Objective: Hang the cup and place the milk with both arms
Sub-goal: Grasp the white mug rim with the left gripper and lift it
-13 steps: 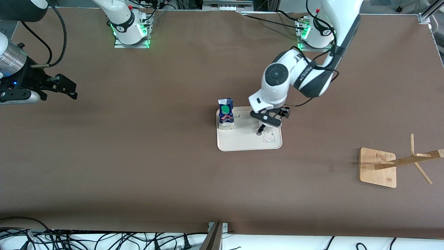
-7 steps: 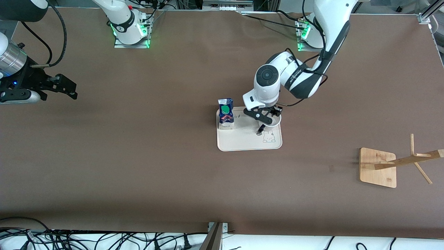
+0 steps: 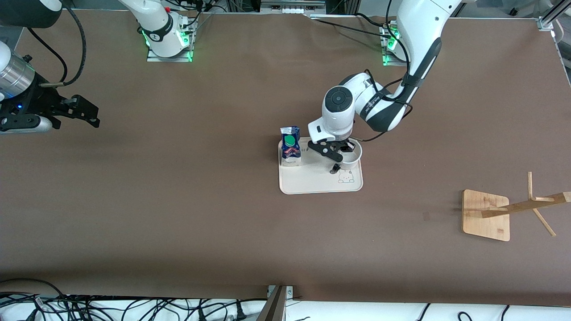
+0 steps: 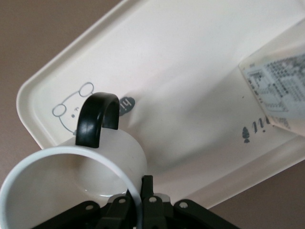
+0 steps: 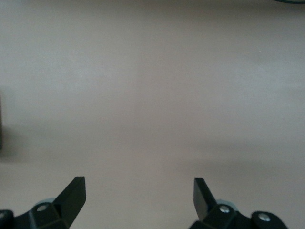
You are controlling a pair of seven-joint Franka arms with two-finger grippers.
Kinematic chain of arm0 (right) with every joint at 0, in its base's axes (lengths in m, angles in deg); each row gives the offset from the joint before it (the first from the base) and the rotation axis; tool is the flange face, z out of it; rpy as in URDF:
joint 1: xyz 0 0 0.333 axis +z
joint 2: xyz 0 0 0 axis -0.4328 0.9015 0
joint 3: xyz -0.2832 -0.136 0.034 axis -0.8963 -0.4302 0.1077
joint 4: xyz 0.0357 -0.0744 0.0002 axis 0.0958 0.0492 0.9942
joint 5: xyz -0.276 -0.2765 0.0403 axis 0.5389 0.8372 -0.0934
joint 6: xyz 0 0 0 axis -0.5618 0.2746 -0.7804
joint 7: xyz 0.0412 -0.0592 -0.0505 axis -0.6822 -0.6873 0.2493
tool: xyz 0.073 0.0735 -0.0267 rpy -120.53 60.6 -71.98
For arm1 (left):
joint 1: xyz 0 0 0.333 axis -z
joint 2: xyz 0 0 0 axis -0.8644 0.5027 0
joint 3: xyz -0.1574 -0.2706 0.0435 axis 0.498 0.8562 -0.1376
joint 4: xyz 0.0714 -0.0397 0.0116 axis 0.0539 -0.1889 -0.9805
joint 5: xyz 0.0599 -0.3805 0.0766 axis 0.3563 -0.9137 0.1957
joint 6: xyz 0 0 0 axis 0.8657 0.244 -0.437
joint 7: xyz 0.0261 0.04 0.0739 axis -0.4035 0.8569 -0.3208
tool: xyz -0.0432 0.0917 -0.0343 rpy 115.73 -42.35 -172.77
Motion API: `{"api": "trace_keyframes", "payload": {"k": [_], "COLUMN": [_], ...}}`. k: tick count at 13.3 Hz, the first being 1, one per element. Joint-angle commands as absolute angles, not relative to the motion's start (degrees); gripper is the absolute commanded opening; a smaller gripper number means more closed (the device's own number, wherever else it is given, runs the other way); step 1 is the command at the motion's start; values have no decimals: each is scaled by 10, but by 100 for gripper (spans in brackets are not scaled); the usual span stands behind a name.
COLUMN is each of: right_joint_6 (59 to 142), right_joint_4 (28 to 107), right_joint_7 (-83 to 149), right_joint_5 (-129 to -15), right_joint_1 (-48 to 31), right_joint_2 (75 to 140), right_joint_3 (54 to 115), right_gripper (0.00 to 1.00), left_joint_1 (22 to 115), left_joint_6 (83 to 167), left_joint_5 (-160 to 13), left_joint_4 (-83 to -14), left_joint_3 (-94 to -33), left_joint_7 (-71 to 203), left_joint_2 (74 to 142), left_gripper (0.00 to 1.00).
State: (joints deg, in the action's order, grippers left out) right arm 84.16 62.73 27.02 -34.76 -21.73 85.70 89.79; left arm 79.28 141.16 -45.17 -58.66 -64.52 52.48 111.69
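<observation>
White, one small mug (image 3: 352, 156) with a black loop handle, rim pinched by the left gripper (image 3: 342, 154); one blue-topped milk carton (image 3: 290, 146); right gripper (image 5: 138, 200) spread, waiting.

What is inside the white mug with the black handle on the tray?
The small white mug looks empty: only its pale inner wall and bottom show. The left end effector, gripping the rim, covers a small part. The mug is over the cream tray.

Brown table (image 3: 178, 214) with black cables (image 3: 134, 307) along its near edge.
</observation>
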Motion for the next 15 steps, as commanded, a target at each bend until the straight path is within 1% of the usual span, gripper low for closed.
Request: {"api": "trace_keyframes", "payload": {"k": [1,3,4,6,8,9,10,12,15], "right_joint_6": [827,825,825,828,811,766,754,764,821], "right_joint_4": [617,616,617,616,626,623,619,618,592], "right_joint_7": [281,277,275,284,284,282,281,268,158], "right_joint_5": [-352,-352,-356,-356,-356,-355,-356,-354,-356], "right_joint_1": [-214,-212,-212,-207,-171,-162,-142,-91,-5], "right_joint_2": [858,858,858,869,895,899,899,906,957], "right_joint_3": [900,900,900,900,900,901,908,912,912], "right_gripper": [100,100,100,100,100,100,100,100,100], "left_joint_1": [792,780,771,745,712,692,666,619,569], "left_joint_6": [1406,1398,1373,1285,1190,1142,1098,1036,1012], "left_joint_5": [-439,-439,-439,-446,-449,-461,-488,-531,-558], "left_joint_4": [-572,-562,-549,-510,-457,-425,-384,-317,-278], "left_joint_3": [-648,-651,-652,-651,-648,-647,-646,-646,-646], "left_joint_7": [530,525,525,525,529,530,532,534,584], "left_joint_2": [1089,1064,1049,1027,1012,1007,1005,1005,1005], "left_gripper": [0,0,0,0,0,0,0,0,0]}}
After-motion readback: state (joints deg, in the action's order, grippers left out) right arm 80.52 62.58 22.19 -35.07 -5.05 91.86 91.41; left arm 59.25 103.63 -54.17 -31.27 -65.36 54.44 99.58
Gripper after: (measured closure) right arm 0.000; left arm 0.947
